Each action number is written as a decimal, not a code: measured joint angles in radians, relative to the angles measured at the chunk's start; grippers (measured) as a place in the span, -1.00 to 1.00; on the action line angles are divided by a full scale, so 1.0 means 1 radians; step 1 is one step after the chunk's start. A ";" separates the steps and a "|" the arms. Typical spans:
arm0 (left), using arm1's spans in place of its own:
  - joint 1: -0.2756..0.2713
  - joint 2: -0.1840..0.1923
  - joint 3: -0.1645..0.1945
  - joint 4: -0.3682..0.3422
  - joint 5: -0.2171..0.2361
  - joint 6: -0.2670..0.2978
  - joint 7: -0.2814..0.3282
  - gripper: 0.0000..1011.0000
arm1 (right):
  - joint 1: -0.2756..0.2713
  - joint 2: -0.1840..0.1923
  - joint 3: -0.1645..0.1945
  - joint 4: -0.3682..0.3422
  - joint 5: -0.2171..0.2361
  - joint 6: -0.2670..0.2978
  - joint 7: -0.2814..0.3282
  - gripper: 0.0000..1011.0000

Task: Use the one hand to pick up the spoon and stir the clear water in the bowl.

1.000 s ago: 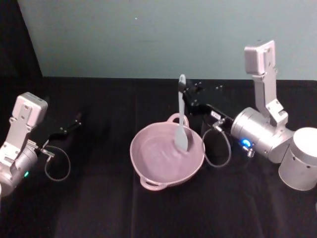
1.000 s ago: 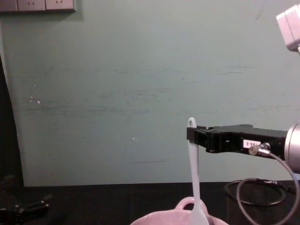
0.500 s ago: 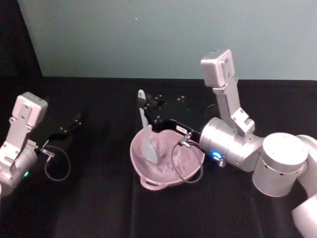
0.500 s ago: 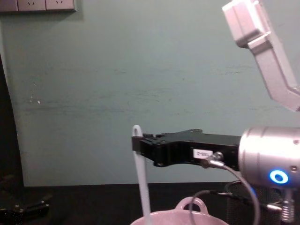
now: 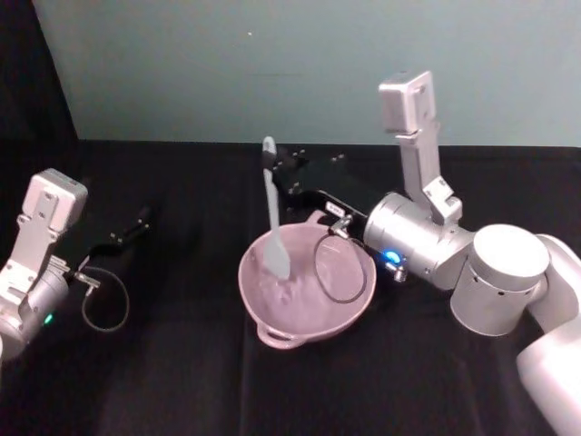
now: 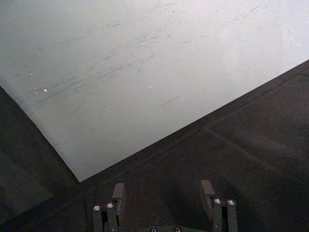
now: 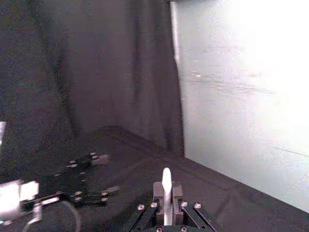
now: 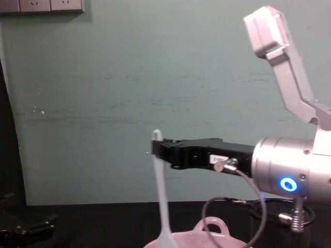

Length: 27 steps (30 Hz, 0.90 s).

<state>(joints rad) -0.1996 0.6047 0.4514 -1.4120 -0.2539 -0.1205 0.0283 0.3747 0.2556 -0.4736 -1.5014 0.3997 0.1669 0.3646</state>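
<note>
Stirring: clamped the spoon point(image 5: 271, 213) upright by its handle tip in jaws of right gripper point(image 5: 272, 170), to reach its broad end into the pink bowl point(image 5: 249, 289); parked left gripper point(image 5: 132, 227) aside, jaws apart.

The long slim white plastic spoon point(image 5: 270, 204) looks smooth and a little shiny. The round pale pink bowl point(image 5: 309, 329) looks like smooth plastic too. The black right gripper point(image 5: 270, 170) is dull. Its fat silver wrist point(image 5: 413, 238) is shiny metal. The black table cloth point(image 5: 172, 372) looks soft and dull. The pale green wall point(image 5: 200, 73) is flat and scuffed.
</note>
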 joint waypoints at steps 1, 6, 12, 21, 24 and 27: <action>0.000 0.000 0.000 0.000 0.000 0.000 0.000 1.00 | 0.000 0.000 0.000 0.000 0.000 0.000 0.000 -0.78; 0.000 0.000 0.000 0.000 0.000 0.000 0.000 1.00 | -0.005 0.012 0.041 0.014 0.012 -0.012 -0.023 -0.78; 0.000 0.000 0.000 0.000 0.000 0.000 0.000 1.00 | -0.035 0.044 0.081 -0.013 0.019 -0.014 -0.041 -0.78; 0.000 0.000 0.000 0.000 0.000 0.000 0.000 1.00 | -0.093 0.087 0.098 -0.093 0.016 0.005 -0.048 -0.78; 0.000 0.000 0.000 0.000 0.000 0.000 0.000 1.00 | -0.108 0.095 0.093 -0.119 0.011 0.011 -0.048 -0.78; 0.000 0.000 0.000 0.000 0.000 0.000 0.000 1.00 | -0.116 0.097 0.078 -0.138 0.004 0.019 -0.042 -0.78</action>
<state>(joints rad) -0.1995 0.6047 0.4514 -1.4120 -0.2539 -0.1205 0.0283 0.2582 0.3528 -0.3953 -1.6392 0.4034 0.1855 0.3228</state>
